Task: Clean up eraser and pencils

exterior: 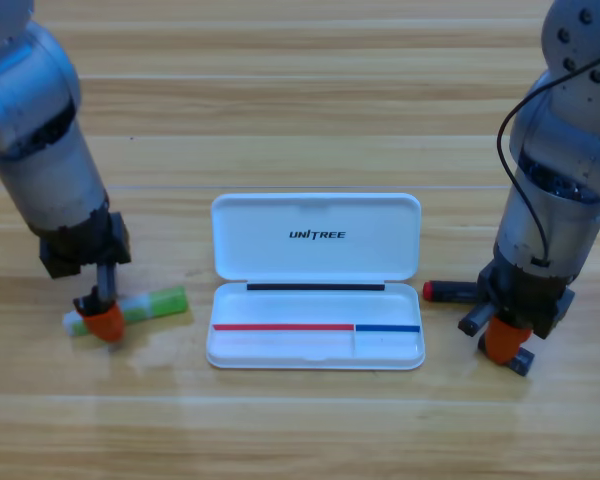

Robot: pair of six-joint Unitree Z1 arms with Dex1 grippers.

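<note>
Left tool point(104, 318) down on green pencil point(155, 303), case point(316, 280) 9 o'clock; right tool point(505, 340) by red-black pencil point(450, 291), 3 o'clock. Grip on left: none; on right: cannot tell.

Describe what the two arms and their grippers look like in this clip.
Both arms are grey, rounded cylindrical segments with darker bands at the joints. The right arm carries a black cable looping down its side and small dark screw holes near the top; the left arm shows no cable. Each ends in a black gripper body with orange jaws: left gripper, right gripper.

Case point(315, 282) mid-table; one pencil point(155, 303) left, other point(450, 291) right.
</note>
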